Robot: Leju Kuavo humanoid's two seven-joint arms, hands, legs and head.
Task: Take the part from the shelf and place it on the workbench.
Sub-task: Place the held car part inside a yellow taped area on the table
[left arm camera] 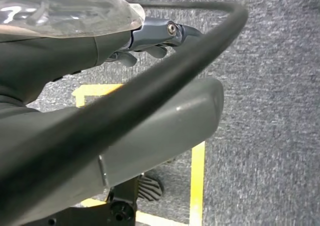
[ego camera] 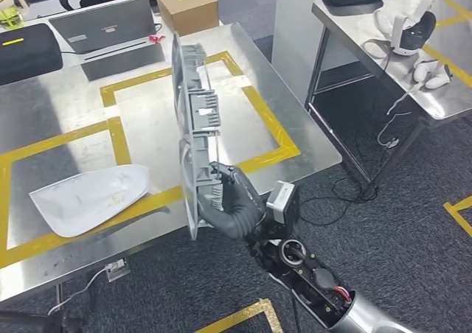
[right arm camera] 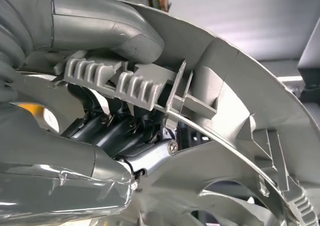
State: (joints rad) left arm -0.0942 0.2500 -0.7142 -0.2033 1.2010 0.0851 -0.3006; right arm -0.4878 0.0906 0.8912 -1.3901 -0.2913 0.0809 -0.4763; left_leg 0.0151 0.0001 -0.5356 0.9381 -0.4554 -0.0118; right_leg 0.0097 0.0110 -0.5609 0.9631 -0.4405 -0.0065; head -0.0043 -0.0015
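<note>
A steel worktop (ego camera: pixel 66 112) marked with yellow tape (ego camera: pixel 116 138) filled the left of the head view; a white curved panel (ego camera: pixel 89 197) lay near its front edge; an open laptop (ego camera: pixel 105 25) and a cardboard box (ego camera: pixel 186 7) sat at the back; the grey ribbed part (ego camera: pixel 192 119) stood upright above the front edge, gripped at its lower end by the right robot hand (ego camera: pixel 234 200); grey carpet (ego camera: pixel 389 222) and a second table (ego camera: pixel 389 31) lay to the right; the left robot hand (left arm camera: pixel 158 36) hung over the carpet, its fingers' state unclear.
</note>
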